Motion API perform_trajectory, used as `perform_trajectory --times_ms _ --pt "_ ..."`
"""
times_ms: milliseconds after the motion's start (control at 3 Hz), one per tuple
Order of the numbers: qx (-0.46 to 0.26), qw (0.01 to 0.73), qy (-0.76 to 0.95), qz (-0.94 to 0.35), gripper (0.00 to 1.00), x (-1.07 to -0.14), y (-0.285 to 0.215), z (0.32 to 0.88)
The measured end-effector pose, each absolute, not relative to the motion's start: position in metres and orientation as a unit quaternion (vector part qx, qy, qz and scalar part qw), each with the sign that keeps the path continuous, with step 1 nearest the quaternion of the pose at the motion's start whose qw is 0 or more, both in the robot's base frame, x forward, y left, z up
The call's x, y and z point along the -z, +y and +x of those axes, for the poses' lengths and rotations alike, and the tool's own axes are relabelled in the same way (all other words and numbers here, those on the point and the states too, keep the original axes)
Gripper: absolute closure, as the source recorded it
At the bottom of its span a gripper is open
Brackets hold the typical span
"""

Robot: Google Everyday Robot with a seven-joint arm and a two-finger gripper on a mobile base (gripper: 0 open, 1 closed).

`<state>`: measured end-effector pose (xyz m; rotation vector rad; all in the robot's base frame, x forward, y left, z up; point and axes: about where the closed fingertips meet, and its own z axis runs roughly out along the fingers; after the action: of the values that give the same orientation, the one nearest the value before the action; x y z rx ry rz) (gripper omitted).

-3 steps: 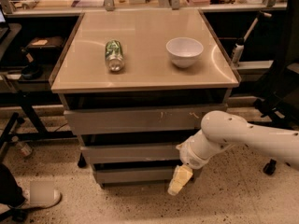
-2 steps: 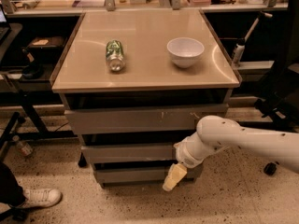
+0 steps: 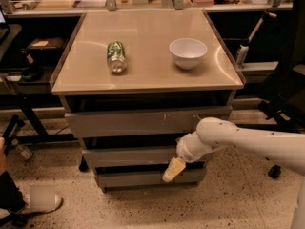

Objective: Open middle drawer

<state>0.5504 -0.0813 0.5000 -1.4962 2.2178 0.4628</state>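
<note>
Fingers (image 3: 174, 167) of the gripper (image 3: 168, 176), spread open, hang by the middle drawer's (image 3: 128, 155) lower front edge, under the desk's (image 3: 143, 78) front-right corner, bare floor (image 3: 228, 199) beside.

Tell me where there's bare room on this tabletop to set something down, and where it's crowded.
Bare tabletop: the strip between the green can and the white bowl, the back half behind both, and the front edge. Crowded: the spots taken up by the can and the bowl.
</note>
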Motion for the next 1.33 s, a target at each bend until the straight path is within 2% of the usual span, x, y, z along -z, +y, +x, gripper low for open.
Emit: perform_trajectory --times_ms 667,1333 --pt "-0.159 0.223 0.801 -0.533 0.00 -0.473 -0.082 0.583" --pt "-0.168 0.207 0.803 -0.533 0.00 -0.443 -0.079 0.589"
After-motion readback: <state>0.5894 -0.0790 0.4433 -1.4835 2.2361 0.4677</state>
